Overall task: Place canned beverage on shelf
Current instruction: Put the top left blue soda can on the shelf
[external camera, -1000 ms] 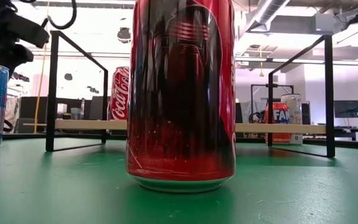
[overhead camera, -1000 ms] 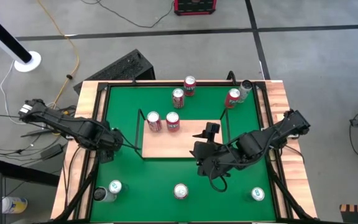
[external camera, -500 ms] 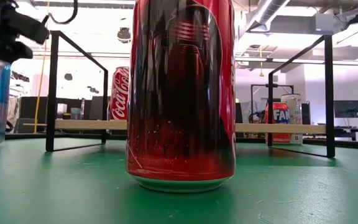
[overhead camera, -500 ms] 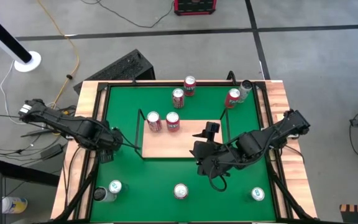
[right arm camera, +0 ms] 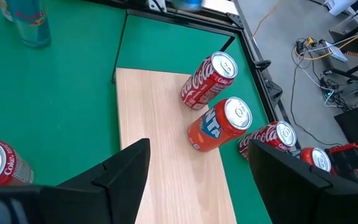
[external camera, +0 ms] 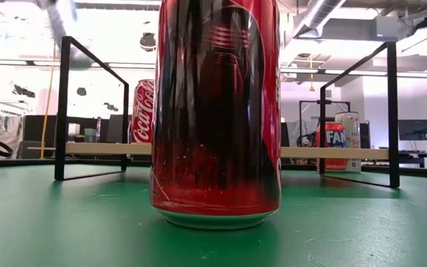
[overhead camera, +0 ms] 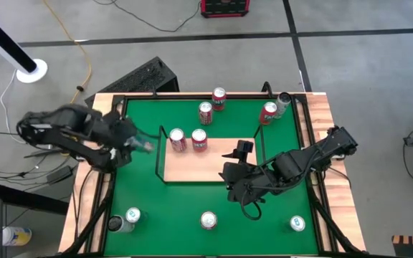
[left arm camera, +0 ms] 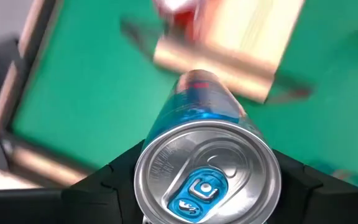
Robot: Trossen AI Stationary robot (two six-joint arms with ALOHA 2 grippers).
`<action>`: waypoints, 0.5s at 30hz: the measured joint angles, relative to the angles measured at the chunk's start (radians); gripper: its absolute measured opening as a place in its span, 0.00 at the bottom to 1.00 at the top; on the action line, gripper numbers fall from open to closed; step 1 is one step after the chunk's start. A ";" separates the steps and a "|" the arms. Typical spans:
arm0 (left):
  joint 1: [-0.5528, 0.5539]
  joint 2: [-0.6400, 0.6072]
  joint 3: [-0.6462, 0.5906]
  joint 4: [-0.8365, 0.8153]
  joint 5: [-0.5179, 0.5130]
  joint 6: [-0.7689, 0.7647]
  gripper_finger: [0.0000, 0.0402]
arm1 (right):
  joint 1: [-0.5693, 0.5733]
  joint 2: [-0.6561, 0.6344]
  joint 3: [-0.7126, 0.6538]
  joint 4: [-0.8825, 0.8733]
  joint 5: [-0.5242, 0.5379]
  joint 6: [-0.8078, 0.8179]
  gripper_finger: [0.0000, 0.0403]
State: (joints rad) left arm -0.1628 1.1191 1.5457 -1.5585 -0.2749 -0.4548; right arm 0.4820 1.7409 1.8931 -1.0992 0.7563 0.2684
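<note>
Green-topped bench (overhead camera: 320, 115) is sitting on a grey floor. Just off its far-left corner a black slatted panel (overhead camera: 139, 77) is lying flat. Further out that side, a white round stand base (overhead camera: 31, 71) is standing, with a yellow cord (overhead camera: 78, 43) snaking past. A red box (overhead camera: 224, 7) is sitting well beyond the far edge.

L arm is raised at table's left edge, L gripper (overhead camera: 136, 141) clamped on a can. R arm is stretched high from right side, R gripper (overhead camera: 236, 174) held w/ fingers apart.
</note>
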 joint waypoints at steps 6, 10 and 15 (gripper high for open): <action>0.079 0.243 0.312 0.009 -0.017 0.217 0.54 | 0.000 -0.006 0.001 -0.042 -0.001 -0.014 0.74; 0.087 0.411 0.414 0.064 0.069 0.351 0.54 | 0.000 -0.041 0.001 -0.134 0.000 0.040 0.74; 0.083 0.589 0.457 0.187 0.171 0.521 0.54 | 0.000 -0.119 0.001 -0.252 0.016 0.143 0.74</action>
State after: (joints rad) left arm -0.0803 1.7086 2.0030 -1.3712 -0.1043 0.0662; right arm 0.4824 1.6221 1.8938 -1.3512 0.7727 0.4116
